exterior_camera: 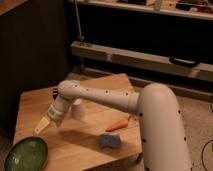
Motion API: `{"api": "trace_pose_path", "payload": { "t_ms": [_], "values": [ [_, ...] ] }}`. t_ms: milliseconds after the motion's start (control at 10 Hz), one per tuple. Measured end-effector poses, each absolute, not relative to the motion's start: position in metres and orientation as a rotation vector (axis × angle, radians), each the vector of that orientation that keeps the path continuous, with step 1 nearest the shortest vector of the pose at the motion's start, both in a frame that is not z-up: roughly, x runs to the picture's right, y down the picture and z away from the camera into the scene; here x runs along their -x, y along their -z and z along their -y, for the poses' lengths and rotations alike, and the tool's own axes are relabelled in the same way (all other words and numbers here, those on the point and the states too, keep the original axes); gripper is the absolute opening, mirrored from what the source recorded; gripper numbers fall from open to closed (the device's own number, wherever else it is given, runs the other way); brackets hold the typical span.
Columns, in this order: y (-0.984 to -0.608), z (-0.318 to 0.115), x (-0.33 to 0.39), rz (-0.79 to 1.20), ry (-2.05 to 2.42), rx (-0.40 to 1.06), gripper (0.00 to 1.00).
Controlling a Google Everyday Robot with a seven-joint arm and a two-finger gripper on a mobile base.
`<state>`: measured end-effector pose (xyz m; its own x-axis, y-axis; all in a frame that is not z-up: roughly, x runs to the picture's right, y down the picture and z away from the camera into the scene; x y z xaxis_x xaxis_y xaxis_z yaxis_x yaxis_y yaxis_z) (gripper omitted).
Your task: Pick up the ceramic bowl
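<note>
The ceramic bowl is a wide, shallow green dish with a darker rim. It sits at the front left corner of the wooden table. My gripper, with pale yellow fingers, hangs on the white arm a little above the table. It points down and left, just up and right of the bowl and apart from it. Nothing shows in it.
A small white cup stands just right of the wrist. An orange carrot and a blue sponge lie at the front right. A dark cabinet stands at the left and a metal shelf rack behind the table.
</note>
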<state>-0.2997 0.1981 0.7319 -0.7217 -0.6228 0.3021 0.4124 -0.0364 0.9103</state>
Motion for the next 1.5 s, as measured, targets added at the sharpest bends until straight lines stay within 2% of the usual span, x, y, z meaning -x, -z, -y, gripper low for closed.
{"api": "trace_pose_path", "payload": {
  "t_ms": [200,300,1100,1500],
  "values": [
    [-0.727,-0.204,0.312,1.558,1.863,-0.225,0.61],
    [-0.726,-0.206,0.316,1.572,1.870,-0.223,0.57],
    [-0.725,-0.224,0.326,1.638,1.855,-0.211,0.57],
    [-0.743,-0.243,0.324,1.640,1.849,-0.171,0.57]
  ]
}}
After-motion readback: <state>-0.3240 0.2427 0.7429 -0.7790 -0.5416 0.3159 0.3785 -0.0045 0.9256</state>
